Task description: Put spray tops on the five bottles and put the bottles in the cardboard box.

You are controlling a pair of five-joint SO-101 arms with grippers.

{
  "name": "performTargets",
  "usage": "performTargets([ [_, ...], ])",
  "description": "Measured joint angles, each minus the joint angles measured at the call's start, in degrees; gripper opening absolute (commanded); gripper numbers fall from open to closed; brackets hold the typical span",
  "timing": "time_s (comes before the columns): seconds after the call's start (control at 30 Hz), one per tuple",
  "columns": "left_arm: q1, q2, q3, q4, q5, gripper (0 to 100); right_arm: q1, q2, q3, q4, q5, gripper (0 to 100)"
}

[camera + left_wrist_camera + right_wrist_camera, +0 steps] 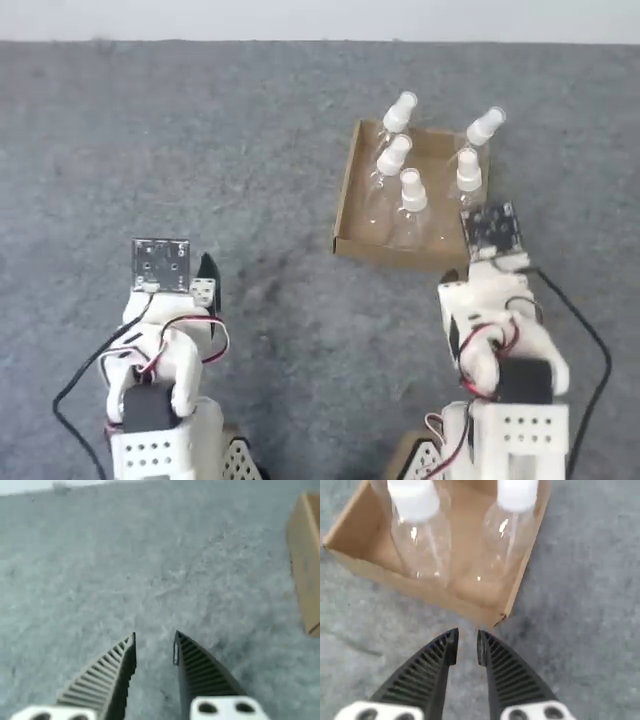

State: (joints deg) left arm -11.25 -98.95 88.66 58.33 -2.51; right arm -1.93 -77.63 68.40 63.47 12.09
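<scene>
The cardboard box (348, 190) lies on the grey carpet at the back right. Several clear bottles stand in it, each with a white spray top, such as one at the far left (399, 112) and one at the far right (486, 126). My right gripper (467, 641) hovers over the carpet just short of the box's near corner (501, 616), open by a narrow gap and holding nothing. Two bottles (420, 535) (512, 525) stand right behind that wall. My left gripper (155, 645) is open and holds nothing, low over bare carpet, well left of the box (306, 565).
The left arm (160, 330) and the right arm (500, 330) sit at the near edge with their cables. Grey carpet (200, 140) spreads to the left of and behind the box. A pale wall strip runs along the far edge.
</scene>
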Motion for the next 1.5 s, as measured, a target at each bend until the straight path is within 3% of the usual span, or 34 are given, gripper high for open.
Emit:
performTargets([
  [0.23,0.0,0.0,5.2,-0.5,0.0,11,5.2,-13.2,13.9,-3.4,0.3,1.7],
  [0.47,-0.2,0.0,8.6,-5.2,-0.4,11,6.0,-25.5,23.0,-2.6,0.4,1.7],
  [0.7,0.0,0.0,8.6,-5.2,-0.4,11,5.8,-25.5,25.8,-0.6,0.4,2.0],
  [1.0,0.0,0.0,8.6,7.0,-0.4,11,5.8,-25.4,26.8,-0.3,0.5,1.9],
  [1.5,0.0,0.0,8.6,7.4,-0.4,11,5.8,-25.4,26.8,10.5,0.6,1.7],
])
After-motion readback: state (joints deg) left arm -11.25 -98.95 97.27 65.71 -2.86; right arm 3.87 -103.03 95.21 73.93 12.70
